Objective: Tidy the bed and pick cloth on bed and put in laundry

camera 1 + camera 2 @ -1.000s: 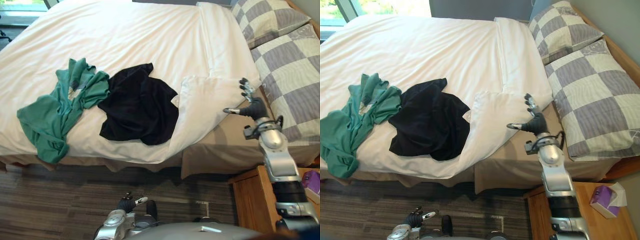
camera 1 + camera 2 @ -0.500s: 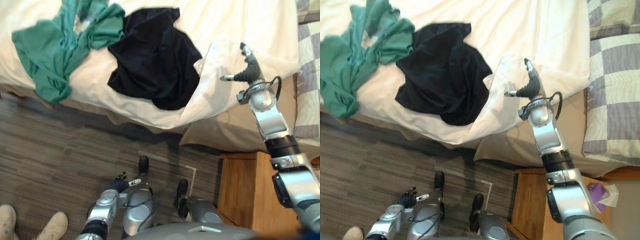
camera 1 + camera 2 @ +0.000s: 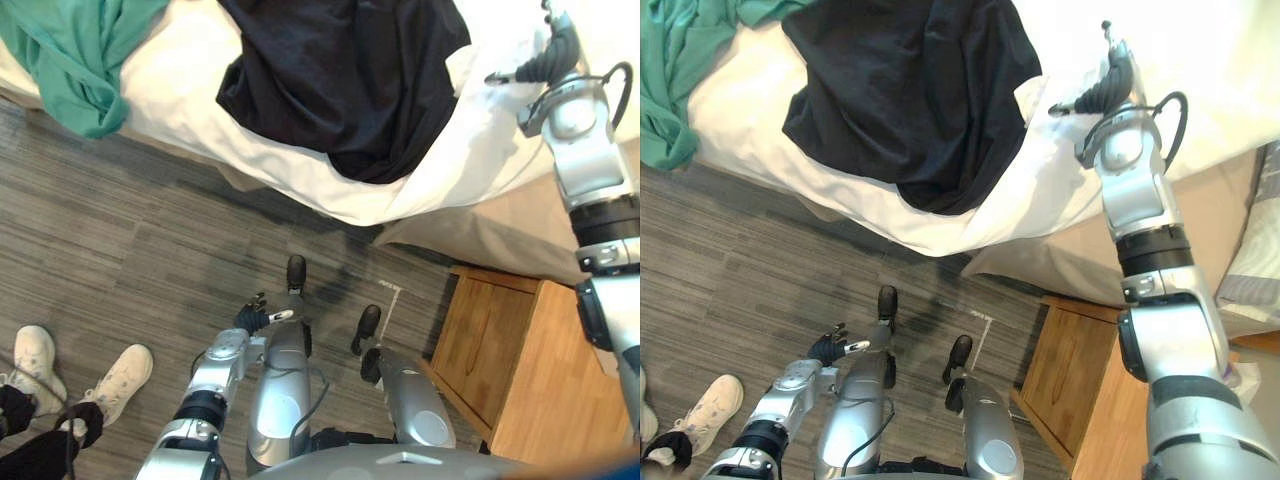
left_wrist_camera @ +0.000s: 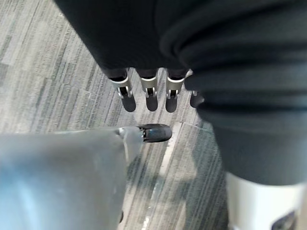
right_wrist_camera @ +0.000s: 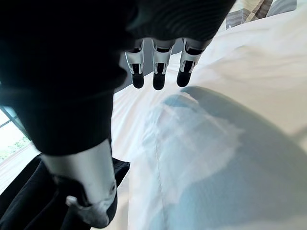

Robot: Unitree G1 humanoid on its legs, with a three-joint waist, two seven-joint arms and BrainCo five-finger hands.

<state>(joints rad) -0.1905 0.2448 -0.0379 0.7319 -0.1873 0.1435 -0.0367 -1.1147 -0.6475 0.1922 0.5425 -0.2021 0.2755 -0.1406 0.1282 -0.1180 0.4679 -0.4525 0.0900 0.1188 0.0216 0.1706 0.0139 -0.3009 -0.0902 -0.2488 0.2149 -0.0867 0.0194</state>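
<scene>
A black cloth (image 3: 340, 80) lies crumpled on the white duvet (image 3: 440, 175) near the bed's edge. A green cloth (image 3: 70, 50) lies to its left, hanging partly over the edge. My right hand (image 3: 548, 62) is open, fingers straight and thumb out, just above the folded-back corner of the duvet, to the right of the black cloth. The right wrist view shows its fingers (image 5: 156, 72) over the white duvet (image 5: 230, 120), holding nothing. My left hand (image 3: 254, 318) hangs low over the floor, open and holding nothing, its fingers (image 4: 148, 93) straight.
A wooden nightstand (image 3: 520, 370) stands by the bed at the right. The tan sheet (image 3: 520, 225) shows under the turned-back duvet. A person's white shoes (image 3: 75, 375) stand on the grey plank floor at lower left. A checked pillow's edge (image 3: 1260, 250) shows far right.
The camera has tipped down toward the floor, so the bed has slid up the picture. My right hand has reached further over the duvet's folded corner. The person's shoes have come further into view.
</scene>
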